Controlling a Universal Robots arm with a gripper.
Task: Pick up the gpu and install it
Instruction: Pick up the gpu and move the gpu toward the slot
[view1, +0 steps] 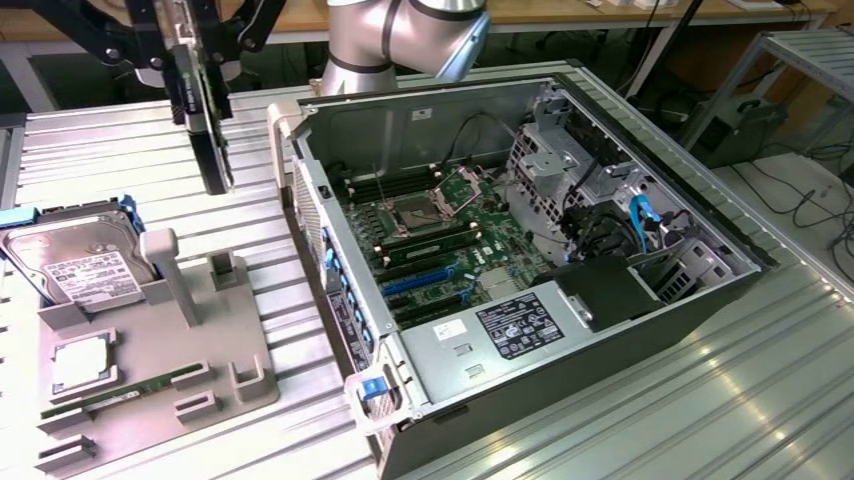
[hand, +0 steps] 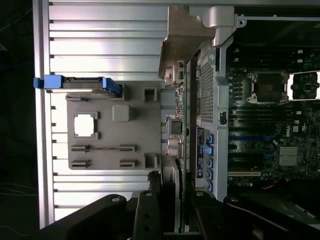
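Ribbed aluminium table (view1: 107, 150); my gripper (view1: 200, 70) pinches slim black gpu (view1: 211, 150), hanging edge-on beside open grey metal case (view1: 400, 130); white-labelled drive (view1: 80, 270) nearby.

My exterior camera sits high and well back, angled down over the slatted table (view1: 721, 400). The open computer case (view1: 387, 130) is mid-frame and the grey parts holder (view1: 227, 350) lies on the exterior view's left. My wrist camera looks straight down past my gripper (hand: 175, 195) and the edge-on gpu (hand: 184, 100) — high enough to take in the whole holder. Both views share the holder, its hard drive (view1: 80, 270) and the case's motherboard (view1: 441, 225).
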